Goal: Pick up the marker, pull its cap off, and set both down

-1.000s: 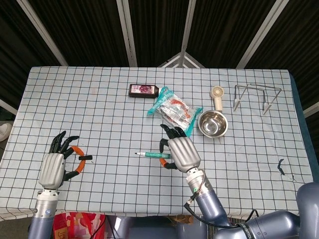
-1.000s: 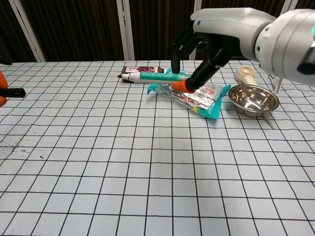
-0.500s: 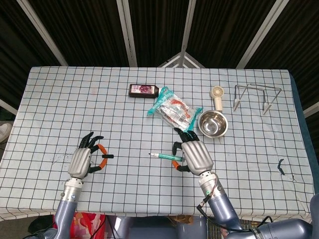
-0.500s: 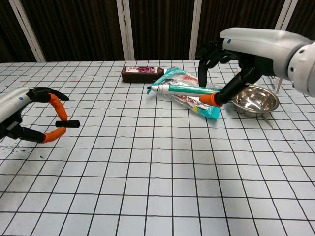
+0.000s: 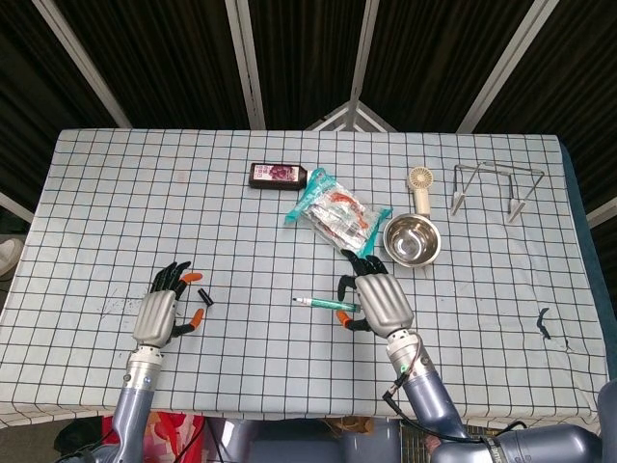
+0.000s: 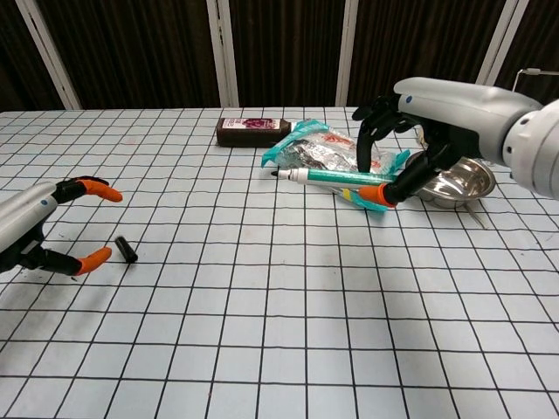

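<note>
The green marker (image 5: pixel 323 304) (image 6: pixel 327 176), uncapped with its dark tip pointing left, hangs level above the table. My right hand (image 5: pixel 378 301) (image 6: pixel 417 131) pinches its right end. The small black cap (image 5: pixel 203 295) (image 6: pixel 127 250) lies on the checkered cloth at the front left. Just left of the cap is my left hand (image 5: pixel 162 313) (image 6: pixel 39 229), fingers spread and holding nothing. Its orange fingertips (image 6: pixel 94 188) stand apart from the cap.
A brown bottle (image 5: pixel 278 175) and a teal snack bag (image 5: pixel 333 212) lie at the back centre. To their right stand a steel bowl (image 5: pixel 412 240), a small hand fan (image 5: pixel 420 183) and a metal rack (image 5: pixel 496 183).
My left hand has let go of the cap, which now lies on the table beside it. The right hand has lowered a little with the marker.
</note>
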Controlling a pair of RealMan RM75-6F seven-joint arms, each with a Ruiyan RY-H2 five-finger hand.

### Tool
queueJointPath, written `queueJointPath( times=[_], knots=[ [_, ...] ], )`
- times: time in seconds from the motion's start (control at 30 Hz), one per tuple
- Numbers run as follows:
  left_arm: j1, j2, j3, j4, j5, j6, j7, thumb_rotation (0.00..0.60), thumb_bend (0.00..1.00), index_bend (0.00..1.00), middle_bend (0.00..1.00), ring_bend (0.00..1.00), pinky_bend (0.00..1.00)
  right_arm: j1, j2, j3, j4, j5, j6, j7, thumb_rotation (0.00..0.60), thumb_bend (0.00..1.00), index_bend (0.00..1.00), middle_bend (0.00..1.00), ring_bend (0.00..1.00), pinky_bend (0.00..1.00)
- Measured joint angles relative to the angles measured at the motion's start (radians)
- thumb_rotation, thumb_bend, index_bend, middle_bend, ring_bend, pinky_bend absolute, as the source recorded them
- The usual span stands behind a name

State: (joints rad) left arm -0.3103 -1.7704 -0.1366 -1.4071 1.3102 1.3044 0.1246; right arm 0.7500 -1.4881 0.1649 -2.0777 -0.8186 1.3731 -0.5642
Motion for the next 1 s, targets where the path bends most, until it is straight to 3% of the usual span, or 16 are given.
queueJointPath(
  times=[0.13, 0.4, 0.73, 1.0],
  knots=[
    [0.008, 0.024, 0.010, -0.028, -0.018, -0.018, 0.006, 0.600, 0.48, 0.00, 0.00, 0.00, 0.00, -0.006, -0.001, 0.005, 0.003, -0.001, -0.004, 0.000, 0.600, 0.47, 0.69, 0.09, 0.18, 0.10],
    [0.032, 0.121, 0.018, -0.168, 0.018, 0.021, -0.022, 0.600, 0.48, 0.00, 0.00, 0.00, 0.00, -0.013, -0.012, 0.020, 0.045, 0.012, -0.024, 0.017, 0.600, 0.47, 0.69, 0.09, 0.18, 0.10],
    [0.134, 0.385, 0.020, -0.456, 0.062, 0.222, 0.094, 0.600, 0.48, 0.03, 0.00, 0.00, 0.00, -0.012, -0.088, 0.007, 0.219, 0.018, -0.073, 0.027, 0.600, 0.47, 0.69, 0.09, 0.18, 0.10],
    [0.234, 0.535, 0.057, -0.498, 0.037, 0.276, 0.090, 0.600, 0.48, 0.03, 0.00, 0.00, 0.00, -0.029, -0.145, -0.006, 0.363, 0.007, -0.133, 0.093, 0.600, 0.47, 0.69, 0.09, 0.18, 0.10]
  ],
)
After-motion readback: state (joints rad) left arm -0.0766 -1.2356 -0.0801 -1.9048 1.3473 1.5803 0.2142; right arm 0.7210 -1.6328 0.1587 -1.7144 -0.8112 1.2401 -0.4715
